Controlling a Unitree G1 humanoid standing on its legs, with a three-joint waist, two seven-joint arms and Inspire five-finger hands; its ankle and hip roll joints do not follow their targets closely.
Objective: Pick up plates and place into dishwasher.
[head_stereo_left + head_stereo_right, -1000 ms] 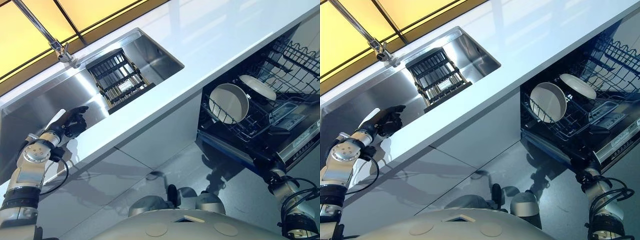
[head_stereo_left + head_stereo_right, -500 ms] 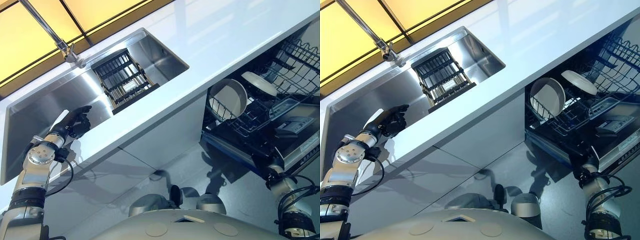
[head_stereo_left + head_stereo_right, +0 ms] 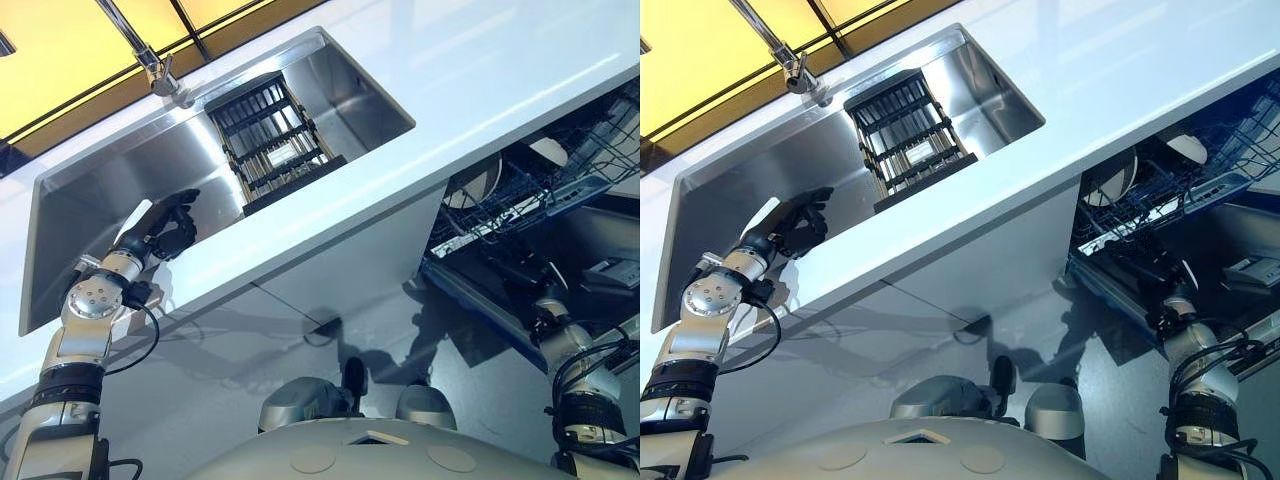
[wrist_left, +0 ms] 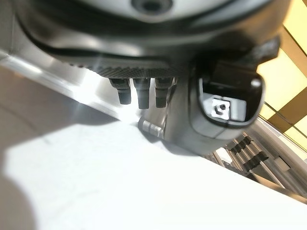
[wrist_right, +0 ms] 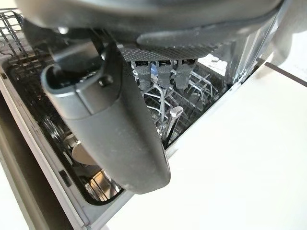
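Left eye view – plates: two pale plates (image 3: 478, 186) stand on edge in the dishwasher rack (image 3: 520, 195), faces turned toward the sink side, long axes upright.
Left eye view – dishwasher: dishwasher (image 3: 560, 235) sits under the white counter (image 3: 470, 60), its rack drawn out beyond the counter's front edge.
Left eye view – left hand: left hand (image 3: 165, 225) hovers over the near rim of the steel sink (image 3: 100, 190), fingers loosely curled, holding nothing, well apart from the plates.
Left eye view – sink: a dark drying rack (image 3: 272, 143) stands inside at the right end, the faucet (image 3: 150, 62) behind it; bare steel lies between rack and hand.

Right eye view – right hand: right hand (image 3: 1175, 288) is at the dishwasher's lower front edge, below and near the plates, touching none; I cannot tell from here how its fingers stand.
Right eye view – room: open grey floor (image 3: 1040, 330) lies before the cabinet front.

Left wrist view – left hand: fingers (image 4: 143, 93) bent downward over the white counter edge, thumb (image 4: 225, 108) beside them, nothing between.

Right wrist view – right hand: fingers (image 5: 163, 74) curled short, thumb (image 5: 120, 139) stretched across, gripping nothing; wire tines of the rack show past them.
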